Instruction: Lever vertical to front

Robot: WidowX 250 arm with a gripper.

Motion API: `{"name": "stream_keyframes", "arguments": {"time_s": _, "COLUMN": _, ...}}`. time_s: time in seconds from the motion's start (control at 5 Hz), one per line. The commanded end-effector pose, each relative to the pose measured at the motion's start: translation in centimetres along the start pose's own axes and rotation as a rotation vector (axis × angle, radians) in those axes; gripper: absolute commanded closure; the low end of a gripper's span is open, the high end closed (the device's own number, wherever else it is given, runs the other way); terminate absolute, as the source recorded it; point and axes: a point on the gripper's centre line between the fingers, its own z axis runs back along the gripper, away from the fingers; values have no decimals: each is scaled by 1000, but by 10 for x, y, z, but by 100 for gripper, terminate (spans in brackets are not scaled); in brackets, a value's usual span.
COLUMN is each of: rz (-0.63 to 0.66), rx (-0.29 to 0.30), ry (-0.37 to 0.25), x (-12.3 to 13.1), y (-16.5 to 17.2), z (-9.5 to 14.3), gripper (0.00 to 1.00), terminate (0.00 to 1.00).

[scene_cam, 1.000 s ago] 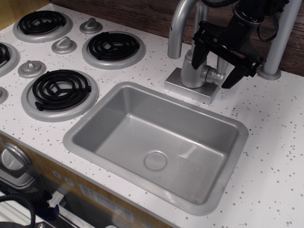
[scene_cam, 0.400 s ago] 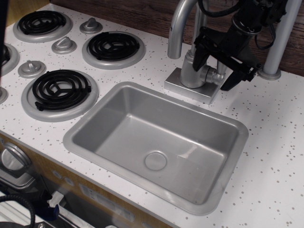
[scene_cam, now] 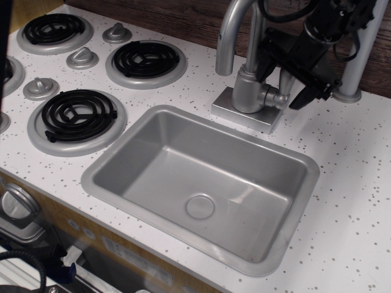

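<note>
The lever [scene_cam: 283, 82] is a slim silver-grey bar standing up from a stubby knuckle [scene_cam: 276, 97] on the right side of the faucet body [scene_cam: 247, 88]. My black gripper [scene_cam: 282, 85] reaches down from the upper right. It is open, with one finger [scene_cam: 267, 64] to the left of the lever and the other finger [scene_cam: 305, 93] to its right. The jaws straddle the lever without closing on it. The gripper hides most of the bar.
The tall curved spout [scene_cam: 229, 33] rises behind the faucet base plate [scene_cam: 241, 113]. A thick silver pole [scene_cam: 361, 52] with a round foot stands just right of the gripper. The grey sink [scene_cam: 98, 174] lies in front. Stove burners [scene_cam: 76, 115] and knobs [scene_cam: 82, 58] are at left.
My gripper has shifted to the right and back, and its fingertips sit at about the same height around the lever. The lever has not visibly moved.
</note>
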Motion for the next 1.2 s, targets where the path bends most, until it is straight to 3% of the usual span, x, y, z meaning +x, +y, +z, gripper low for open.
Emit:
{"name": "stream_keyframes", "arguments": {"time_s": 0.0, "rz": -25, "rx": 11, "ry": -83, "x": 20, "y": 4, "z": 28, "gripper": 0, "terminate": 0}}
{"name": "stream_keyframes", "arguments": {"time_s": 0.2, "rz": -37, "rx": 11, "ry": -90, "x": 24, "y": 3, "z": 28, "gripper": 0, "terminate": 0}}
{"name": "stream_keyframes", "arguments": {"time_s": 0.4, "rz": -37, "rx": 8, "ry": -86, "x": 25, "y": 3, "z": 27, "gripper": 100, "terminate": 0}}
{"name": "stream_keyframes", "arguments": {"time_s": 0.6, "rz": -23, "rx": 4, "ry": -76, "x": 21, "y": 2, "z": 25, "gripper": 100, "terminate": 0}}
{"name": "stream_keyframes", "arguments": {"time_s": 0.8, "rz": 19, "rx": 0, "ry": 13, "x": -1, "y": 1, "z": 21, "gripper": 100, "terminate": 0}}
{"name": "stream_keyframes", "arguments": {"time_s": 1.0, "rz": 11, "rx": -18, "ry": 159, "x": -14, "y": 2, "z": 18, "gripper": 100, "terminate": 0}}
